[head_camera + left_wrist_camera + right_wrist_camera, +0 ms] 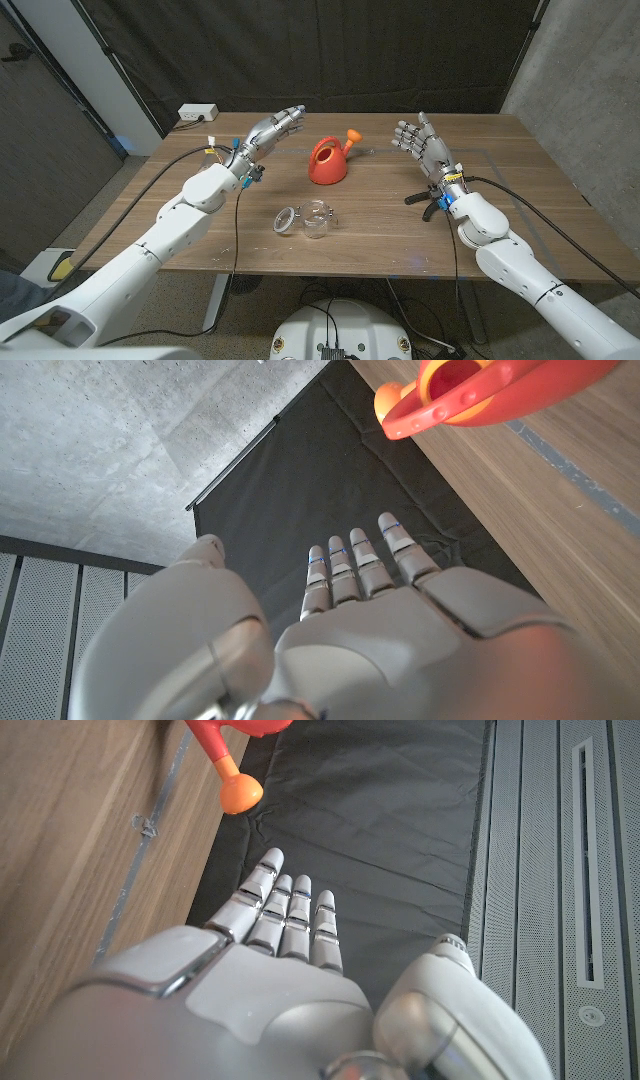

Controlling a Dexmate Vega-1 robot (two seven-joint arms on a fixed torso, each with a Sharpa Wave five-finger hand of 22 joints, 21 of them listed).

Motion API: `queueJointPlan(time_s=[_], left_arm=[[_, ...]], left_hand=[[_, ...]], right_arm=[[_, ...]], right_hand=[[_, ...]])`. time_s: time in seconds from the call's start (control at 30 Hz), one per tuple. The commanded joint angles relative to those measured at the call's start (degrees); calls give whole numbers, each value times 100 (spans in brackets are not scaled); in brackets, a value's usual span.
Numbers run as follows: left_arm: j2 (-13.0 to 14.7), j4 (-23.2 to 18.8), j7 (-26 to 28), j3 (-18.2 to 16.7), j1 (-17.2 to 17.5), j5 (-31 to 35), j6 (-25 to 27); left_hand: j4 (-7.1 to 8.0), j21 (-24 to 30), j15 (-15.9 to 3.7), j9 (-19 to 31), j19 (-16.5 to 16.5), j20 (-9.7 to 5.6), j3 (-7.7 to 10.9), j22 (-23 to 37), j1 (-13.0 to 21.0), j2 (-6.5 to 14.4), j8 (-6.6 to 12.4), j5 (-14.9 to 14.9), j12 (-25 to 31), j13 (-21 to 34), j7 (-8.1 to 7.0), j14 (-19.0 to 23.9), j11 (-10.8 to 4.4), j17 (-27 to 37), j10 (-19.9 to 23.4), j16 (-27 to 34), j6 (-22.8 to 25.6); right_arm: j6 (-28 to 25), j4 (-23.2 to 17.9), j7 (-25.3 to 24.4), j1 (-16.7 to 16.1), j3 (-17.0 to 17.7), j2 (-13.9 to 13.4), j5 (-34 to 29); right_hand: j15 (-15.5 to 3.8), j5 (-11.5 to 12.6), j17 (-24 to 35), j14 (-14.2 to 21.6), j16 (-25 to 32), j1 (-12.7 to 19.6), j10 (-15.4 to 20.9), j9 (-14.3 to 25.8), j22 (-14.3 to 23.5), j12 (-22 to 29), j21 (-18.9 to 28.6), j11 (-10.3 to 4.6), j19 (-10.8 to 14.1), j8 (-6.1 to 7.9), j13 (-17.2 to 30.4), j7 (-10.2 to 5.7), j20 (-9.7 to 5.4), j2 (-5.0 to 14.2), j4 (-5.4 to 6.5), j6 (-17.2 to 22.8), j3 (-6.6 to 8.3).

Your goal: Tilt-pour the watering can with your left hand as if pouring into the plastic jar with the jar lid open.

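Note:
An orange-red watering can [328, 160] stands upright at the table's middle back, its spout pointing toward the robot's right; part of it appears in the left wrist view [480, 392] and its spout tip in the right wrist view [238, 790]. A clear plastic jar [316, 219] stands nearer the front, and its lid [286, 219] hangs open on the side toward the left arm. My left hand [274, 128] hovers left of the can with fingers stretched out, holding nothing [400, 620]. My right hand [418, 139] is raised right of the can, fingers apart, empty [270, 950].
A white power strip [198, 113] lies at the table's back left corner. A black clip-like object [424, 201] lies by my right wrist. Black curtain hangs behind the table [520, 180]. Cables trail along both arms.

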Motion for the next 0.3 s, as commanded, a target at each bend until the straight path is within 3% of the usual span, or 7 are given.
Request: queueJointPlan(time_s=[0.03, 0.3], left_arm=[[-132, -80, 249, 18, 101, -9, 76], [-132, -146, 360, 62, 93, 71, 228]], left_hand=[[-3, -38, -13, 10, -30, -21, -31, 20, -22, 10, 51, 39, 24, -2, -15, -42, -26, 8, -21, 3, 16], [-10, -48, -33, -2, -58, -26, -44, 20, -43, 19, 76, 44, 46, -31, -16, -42, -56, 4, -7, 20, 49]], right_arm=[[-275, 79, 317, 166, 38, -124, 285], [-394, 238, 381, 240, -30, -82, 359]], right_hand=[[15, 19, -2, -5, 25, 22, 9, 12, 17, -14, -9, -2, 4, -8, 14, 35, -145, -70, 2, 19, -38], [40, 26, 0, -8, 29, 4, 12, 12, 17, -14, -23, 8, -7, -8, 14, 52, -122, -61, 12, 22, -45]])
